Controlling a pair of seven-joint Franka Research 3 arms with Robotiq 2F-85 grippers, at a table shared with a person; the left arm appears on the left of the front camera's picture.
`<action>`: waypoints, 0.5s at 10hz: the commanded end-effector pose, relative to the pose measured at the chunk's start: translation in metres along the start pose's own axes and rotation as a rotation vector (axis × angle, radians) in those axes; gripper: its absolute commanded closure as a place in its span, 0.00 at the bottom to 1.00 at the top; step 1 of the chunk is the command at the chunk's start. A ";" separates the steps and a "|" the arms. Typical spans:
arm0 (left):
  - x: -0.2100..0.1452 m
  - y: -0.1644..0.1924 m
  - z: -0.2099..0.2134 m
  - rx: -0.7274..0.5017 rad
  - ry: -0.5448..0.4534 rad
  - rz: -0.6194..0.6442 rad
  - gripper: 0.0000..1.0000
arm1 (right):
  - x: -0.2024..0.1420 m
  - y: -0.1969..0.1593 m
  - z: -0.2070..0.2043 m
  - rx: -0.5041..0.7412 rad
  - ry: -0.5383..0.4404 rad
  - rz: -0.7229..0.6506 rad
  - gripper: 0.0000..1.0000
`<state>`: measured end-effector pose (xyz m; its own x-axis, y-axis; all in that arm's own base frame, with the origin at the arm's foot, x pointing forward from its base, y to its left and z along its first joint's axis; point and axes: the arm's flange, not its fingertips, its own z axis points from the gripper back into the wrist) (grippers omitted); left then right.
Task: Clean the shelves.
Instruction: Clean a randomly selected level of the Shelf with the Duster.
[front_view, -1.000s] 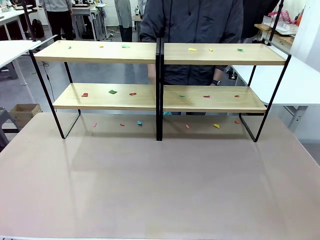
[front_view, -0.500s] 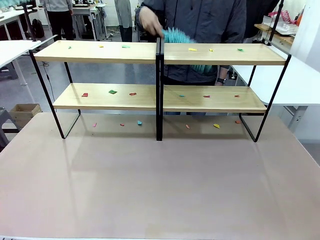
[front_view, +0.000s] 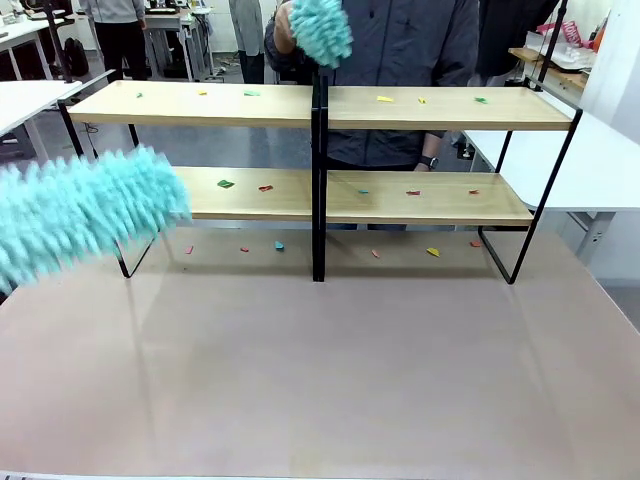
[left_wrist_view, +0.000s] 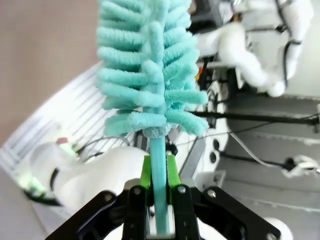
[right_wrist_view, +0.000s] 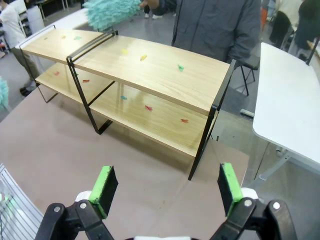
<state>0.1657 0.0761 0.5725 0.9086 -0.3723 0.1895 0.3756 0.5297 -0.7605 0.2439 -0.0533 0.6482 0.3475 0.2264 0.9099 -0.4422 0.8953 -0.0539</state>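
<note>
- Front view: the shelves (front_view: 180, 103) stand across the far half of the brown table (front_view: 330, 370), two tiers on a thin black frame, split by a central black post (front_view: 318, 180).
- Small coloured scraps (front_view: 226, 184) lie on the upper boards, the lower boards and the tabletop beneath the rack.
- A fluffy turquoise duster (front_view: 85, 212) shows as a blur at the left edge, in front of the left end of the lower board. What holds it is outside the picture.
- Behind the rack a person (front_view: 400, 40) in a dark jacket holds a second turquoise duster (front_view: 320, 30) in one hand (front_view: 283, 25), raised above the top boards near the post.
- Left wrist view: this view shows the grip itself. The left gripper (left_wrist_view: 159, 172) is clamped on the duster's thin turquoise handle (left_wrist_view: 158, 150), with a green pad (left_wrist_view: 145, 170) pressed against each side.
- The duster's head (left_wrist_view: 145, 85) rises straight away from the fingers, sharp here rather than blurred.
- Right wrist view: the right gripper (right_wrist_view: 167, 186) is spread wide and holds nothing, its green pads (right_wrist_view: 106, 186) far apart above the table (right_wrist_view: 50, 145).
- From this higher angle the shelves (right_wrist_view: 160, 70) run away from their right end, so the tops of the boards and the scraps (right_wrist_view: 143, 57) on them are easy to see.
- The person's duster (right_wrist_view: 110, 11) hangs over the far upper board, and a white table (right_wrist_view: 290, 95) stands to the right.
</note>
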 end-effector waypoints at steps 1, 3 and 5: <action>0.004 -0.003 0.030 -0.016 -0.066 0.005 0.87 | 0.000 -0.001 0.000 0.001 -0.004 0.010 0.00; 0.000 0.000 -0.005 0.001 0.004 -0.003 0.87 | 0.000 -0.001 0.000 0.001 -0.004 0.010 0.00; 0.004 0.003 -0.036 0.007 -0.032 0.026 0.87 | 0.000 -0.001 0.000 0.001 -0.004 0.010 0.00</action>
<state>0.1660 0.0689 0.5614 0.9112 -0.3656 0.1900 0.3716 0.5301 -0.7622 0.2440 -0.0533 0.6482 0.3476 0.2265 0.9099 -0.4422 0.8953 -0.0540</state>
